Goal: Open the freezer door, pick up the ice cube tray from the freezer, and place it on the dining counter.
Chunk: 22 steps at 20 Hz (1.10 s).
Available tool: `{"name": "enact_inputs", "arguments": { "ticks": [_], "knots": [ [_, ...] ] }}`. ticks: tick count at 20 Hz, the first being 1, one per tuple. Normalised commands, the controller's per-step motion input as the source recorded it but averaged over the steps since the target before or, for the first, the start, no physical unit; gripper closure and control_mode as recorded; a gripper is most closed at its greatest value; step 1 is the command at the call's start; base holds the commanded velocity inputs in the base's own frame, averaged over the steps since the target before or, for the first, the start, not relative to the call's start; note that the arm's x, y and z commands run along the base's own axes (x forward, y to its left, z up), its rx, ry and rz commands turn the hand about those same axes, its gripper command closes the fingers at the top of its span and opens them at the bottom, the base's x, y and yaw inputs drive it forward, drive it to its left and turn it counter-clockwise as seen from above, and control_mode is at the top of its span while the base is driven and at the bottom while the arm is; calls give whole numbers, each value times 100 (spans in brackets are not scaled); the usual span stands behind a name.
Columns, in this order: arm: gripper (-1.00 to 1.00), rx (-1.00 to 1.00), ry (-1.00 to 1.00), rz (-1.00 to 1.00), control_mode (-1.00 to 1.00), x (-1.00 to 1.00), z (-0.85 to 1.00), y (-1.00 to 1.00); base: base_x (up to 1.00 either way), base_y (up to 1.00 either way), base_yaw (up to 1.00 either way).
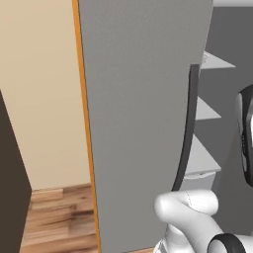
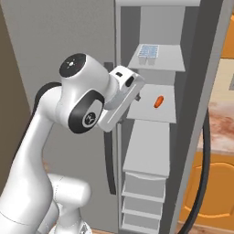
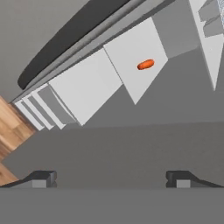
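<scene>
The freezer (image 2: 151, 151) stands with its right door (image 2: 199, 114) swung open and its light grey shelves bare to view. On the top shelf lies the pale blue ice cube tray (image 2: 148, 50). My hand (image 2: 121, 93) hovers in front of the opening, roughly at the second shelf's height, left of and below the tray. In the hand view my gripper (image 3: 111, 179) is open, its fingertips (image 3: 43, 178) far apart with nothing between them, facing the freezer's inside. The dining counter is out of view.
A small orange item (image 2: 158, 101) (image 3: 145, 64) lies on the second shelf. The closed left door (image 1: 143, 123) carries a long dark handle (image 1: 187, 133). Right of the open door is a marbled counter top (image 2: 224, 128) on orange cabinets (image 2: 215, 192). Drawers (image 2: 144, 192) fill the freezer's bottom.
</scene>
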Motion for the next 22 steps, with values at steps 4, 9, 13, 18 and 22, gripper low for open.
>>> {"name": "enact_inputs", "arguments": {
  "ticks": [4,9,13,18,22],
  "knots": [
    [-100,0,0,0,100,0,0,0,3,-20,0],
    [-100,0,0,0,100,0,0,0,21,-2,0],
    [-100,0,0,0,100,0,0,0,26,-27,0],
    [-100,0,0,0,100,0,0,0,30,-31,0],
    [-100,0,0,0,100,0,0,0,63,1,0]
  ]
}}
